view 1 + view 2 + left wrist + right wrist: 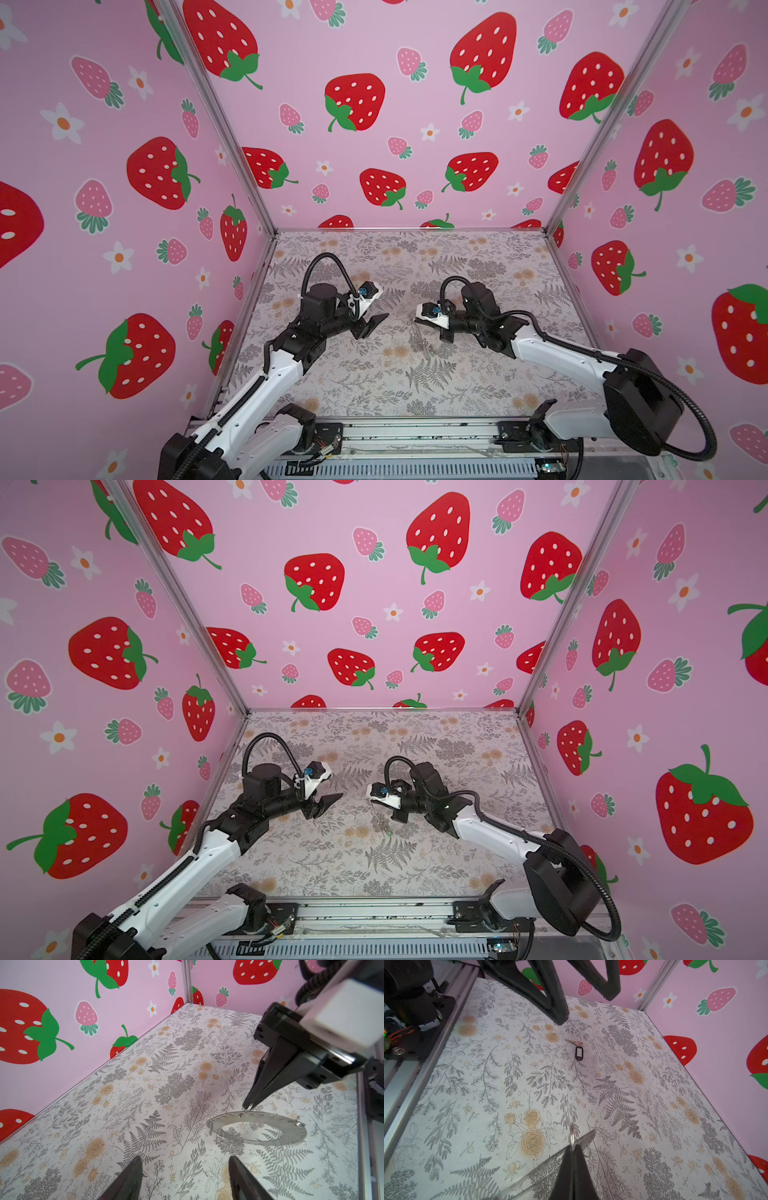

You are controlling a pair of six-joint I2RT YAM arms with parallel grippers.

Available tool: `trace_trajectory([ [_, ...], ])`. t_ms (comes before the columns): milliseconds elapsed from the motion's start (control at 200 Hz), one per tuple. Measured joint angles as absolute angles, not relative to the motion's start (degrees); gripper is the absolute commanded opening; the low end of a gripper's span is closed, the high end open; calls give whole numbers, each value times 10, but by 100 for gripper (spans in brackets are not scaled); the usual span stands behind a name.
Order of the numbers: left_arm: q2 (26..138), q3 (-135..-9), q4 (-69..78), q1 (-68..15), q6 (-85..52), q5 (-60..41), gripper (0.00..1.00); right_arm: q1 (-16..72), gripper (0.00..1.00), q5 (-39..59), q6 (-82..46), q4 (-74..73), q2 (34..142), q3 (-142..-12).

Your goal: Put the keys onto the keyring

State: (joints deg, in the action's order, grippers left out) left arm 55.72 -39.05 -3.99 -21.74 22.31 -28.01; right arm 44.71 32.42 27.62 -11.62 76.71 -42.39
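Right gripper (248,1105) was clenched on a small wire loop (572,1134) at the rim of the keyring (293,1136), w/ the flat open ring hanging from that pinch, apparently clear of the desk (145,1088). Left gripper (185,1158) had its jaws parted w/ nothing btwn them, near the keyring but not touching it. Black-rimmed key (579,1052) lay loose on the desk beneath the left gripper and well apart from the keyring. Only a green speck showed just below the keyring in a top view; couldn't tell what it was. Progress est.: keyring secured, black-rimmed key not yet picked up or threaded, so prob at least half the job was left.
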Motion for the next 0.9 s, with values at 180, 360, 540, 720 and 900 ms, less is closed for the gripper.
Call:
trace_trajectory([
  [180, 560, -390, -39, -223, 225, -321, 59, 433, 0, 380, 248, -136, 744, -426],
  [360, 558, -390, -24, -243, 225, -333, 56, 424, 0, 424, 211, -176, 735, -426],
  [540, 557, -390, -1, -269, 229, -337, 51, 418, 0, 467, 179, -206, 734, -426],
  [720, 557, -390, 5, -284, 238, -352, 44, 418, 0, 496, 158, -240, 734, -426],
  [900, 555, -390, 29, -294, 233, -370, 37, 418, 0, 516, 138, -274, 734, -423],
])
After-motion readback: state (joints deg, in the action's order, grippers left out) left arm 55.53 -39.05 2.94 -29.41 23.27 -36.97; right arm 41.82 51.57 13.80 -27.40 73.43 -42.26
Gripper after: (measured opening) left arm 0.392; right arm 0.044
